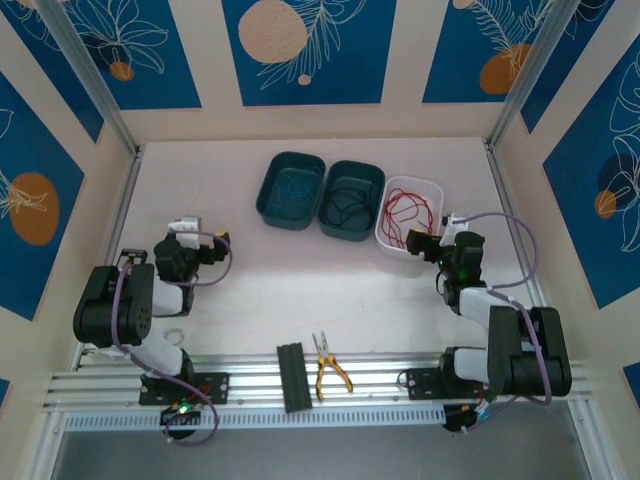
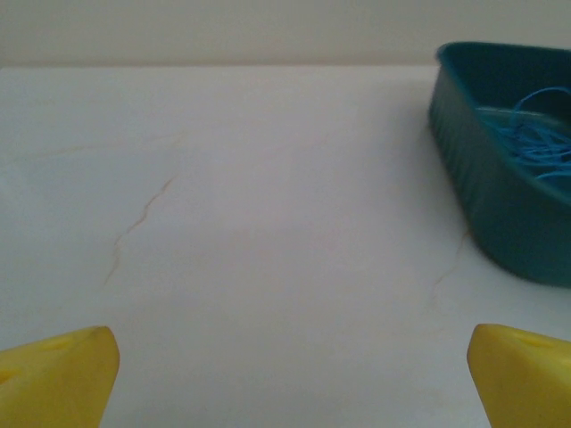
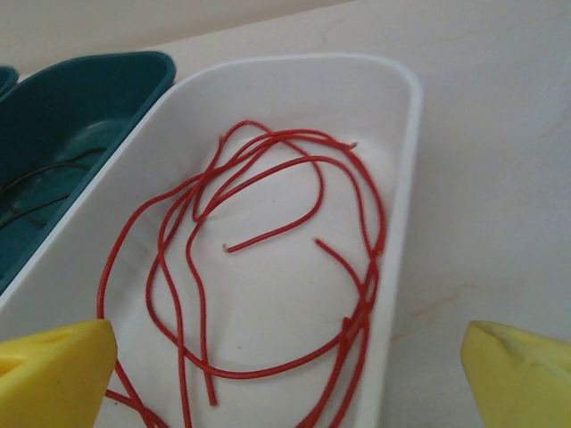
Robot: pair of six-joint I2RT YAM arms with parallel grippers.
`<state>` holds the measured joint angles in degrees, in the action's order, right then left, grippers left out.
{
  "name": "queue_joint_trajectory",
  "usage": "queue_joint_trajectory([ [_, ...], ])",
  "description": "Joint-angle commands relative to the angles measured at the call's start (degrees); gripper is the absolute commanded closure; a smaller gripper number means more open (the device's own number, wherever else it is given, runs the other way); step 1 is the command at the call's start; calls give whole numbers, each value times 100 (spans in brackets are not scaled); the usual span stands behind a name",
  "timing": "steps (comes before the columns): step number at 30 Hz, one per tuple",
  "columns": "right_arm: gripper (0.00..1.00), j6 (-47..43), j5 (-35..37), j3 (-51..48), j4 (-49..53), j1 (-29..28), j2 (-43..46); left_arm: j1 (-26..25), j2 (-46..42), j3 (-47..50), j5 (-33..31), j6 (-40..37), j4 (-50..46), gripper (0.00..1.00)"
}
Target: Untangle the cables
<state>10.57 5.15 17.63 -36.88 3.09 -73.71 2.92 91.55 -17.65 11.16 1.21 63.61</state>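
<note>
Left hand [image 2: 290, 374]: you have its yellow fingertips [image 2: 58, 379] spread wide apart with nothing between them. It sits low over bare counter [image 1: 300, 280] on the left side, facing the far wall, with the left teal bin [image 2: 500, 205] ahead and to its right, apart from it.

Right hand [image 3: 287, 374]: fingertips also wide apart and holding nothing. It is at the near end of the white bin [image 3: 406, 178], looking down into it. You cannot tell from these views whether it touches the rim.

Cables: each colour lies in its own bin, in a row of three at the far middle of the counter.
- Blue cable [image 2: 535, 143]: a loose bundle in the left teal bin.
- Black cable [image 1: 350, 205]: loose loops in the middle teal bin [image 1: 352, 164], which touches both neighbours.
- Red cable [image 3: 268, 267]: long overlapping loops on the white bin's floor, with several free ends showing.

Other items: yellow-handled pliers [image 1: 328, 365] lie on the rail at the near edge, just beside a black block [image 1: 291, 377].
</note>
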Motion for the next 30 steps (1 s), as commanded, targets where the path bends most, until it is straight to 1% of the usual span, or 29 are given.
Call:
queue_joint_trajectory([
  [1,1,-268,-479,261,-664,25,-336,-63,-114,-202,703,-306,-483,0],
  [5,1,-257,-648,275,-1274,36,-997,-62,-111,-196,708,-306,-470,0],
  [8,1,-194,-531,246,-1691,16,-1352,-63,-112,-177,719,-297,-434,0],
  [9,1,-225,-579,321,-1566,25,-1347,-63,-112,-177,715,-298,-443,0],
  [10,1,-279,-630,432,-1229,16,-1288,-67,-111,-180,720,-300,-430,0],
  [13,1,-455,-566,629,-892,-129,-1341,-63,-115,-178,728,-306,-446,0],
  [30,1,-503,-418,642,-903,-215,-1356,-59,-112,-195,736,-315,-459,0],
])
